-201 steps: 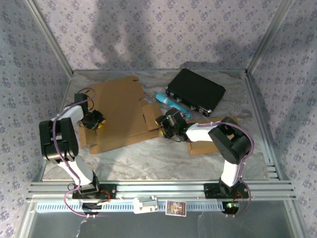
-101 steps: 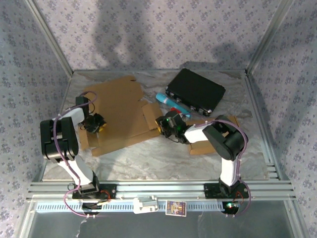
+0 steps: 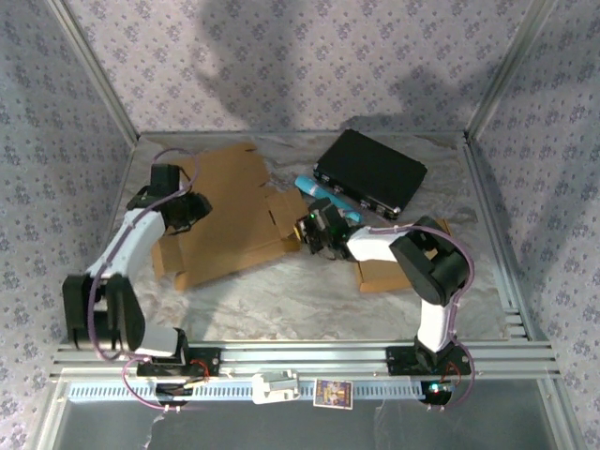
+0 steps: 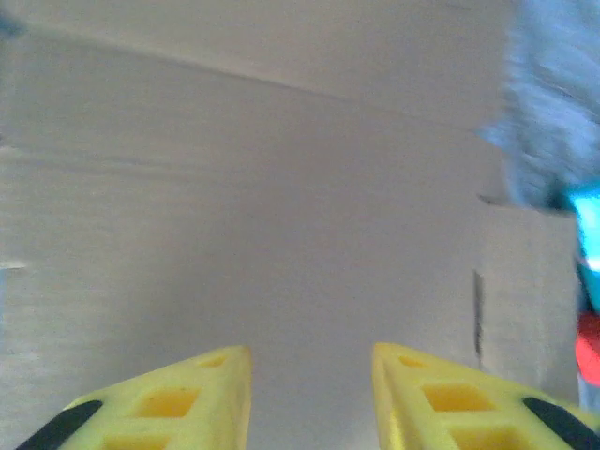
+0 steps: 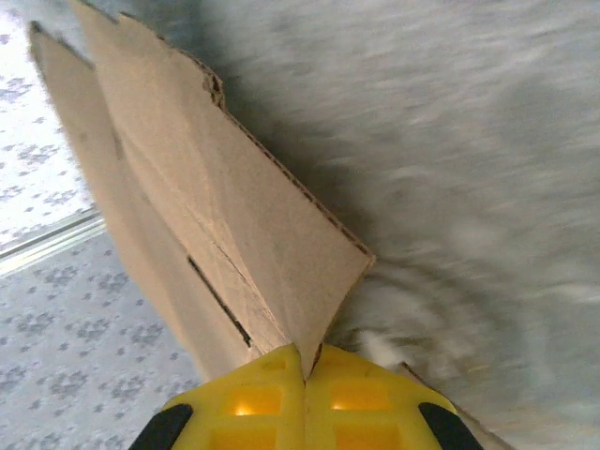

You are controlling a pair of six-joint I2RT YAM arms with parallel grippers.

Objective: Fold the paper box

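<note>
The flat brown cardboard box (image 3: 230, 211) lies unfolded on the left half of the table. My right gripper (image 3: 307, 232) is shut on the box's right flap (image 5: 234, 244), its yellow fingertips (image 5: 253, 398) pinching the flap's edge and lifting it off the marble surface. My left gripper (image 3: 192, 208) hovers over the box's left part; the left wrist view has its yellow fingers (image 4: 187, 398) spread apart above the plain cardboard (image 4: 262, 234), with nothing between them.
A black case (image 3: 369, 172) lies at the back right, with a cyan cylinder (image 3: 326, 196) beside it. A smaller cardboard piece (image 3: 394, 272) sits under the right arm. Metal frame rails (image 3: 300, 356) border the table.
My left gripper let go of the box's left edge, rose and moved back and right over the cardboard. The right gripper closed on the flap and shifted slightly towards the back.
</note>
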